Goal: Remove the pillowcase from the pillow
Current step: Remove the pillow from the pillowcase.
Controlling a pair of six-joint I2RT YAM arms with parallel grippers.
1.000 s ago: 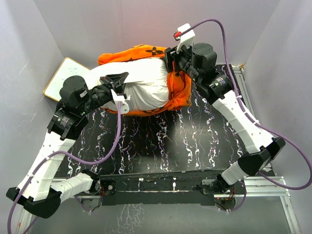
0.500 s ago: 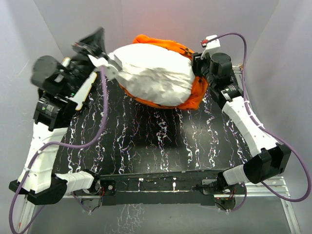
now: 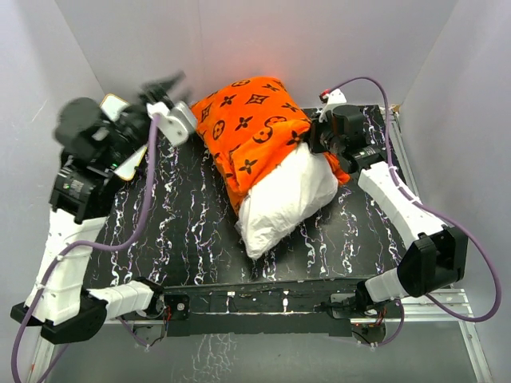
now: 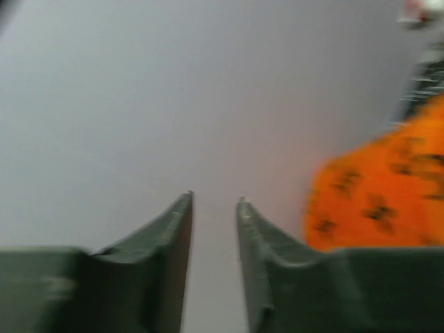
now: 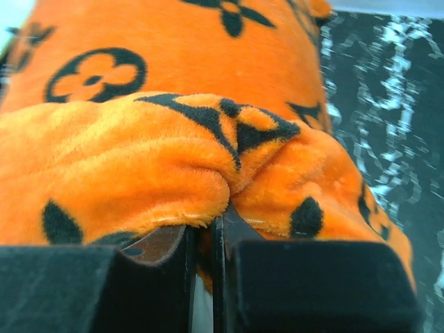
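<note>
Pillowcase (image 3: 247, 132): orange plush with black flower, circle and diamond motifs. It covers the far part of the pillow (image 3: 291, 195) and is bunched into a fold at the pillow's right edge.

Pillow: plain white and plump. It lies aslant on the black marbled tabletop (image 3: 200, 231), with its near end bare and sticking out of the pillowcase toward the arm bases.

Right tool (image 5: 206, 232): at the pillow's right edge. Your jaws are pressed almost together on that fold of pillowcase, and plush bulges over the fingertips.

Left tool (image 4: 215, 201): raised, far left of the pillow and clear of the fabric, blurred in the overhead view. Your jaws stand a narrow gap apart with nothing between them.

Board (image 3: 114, 102): white with a tan frame, left of the pillow, mostly hidden under your left arm.
</note>
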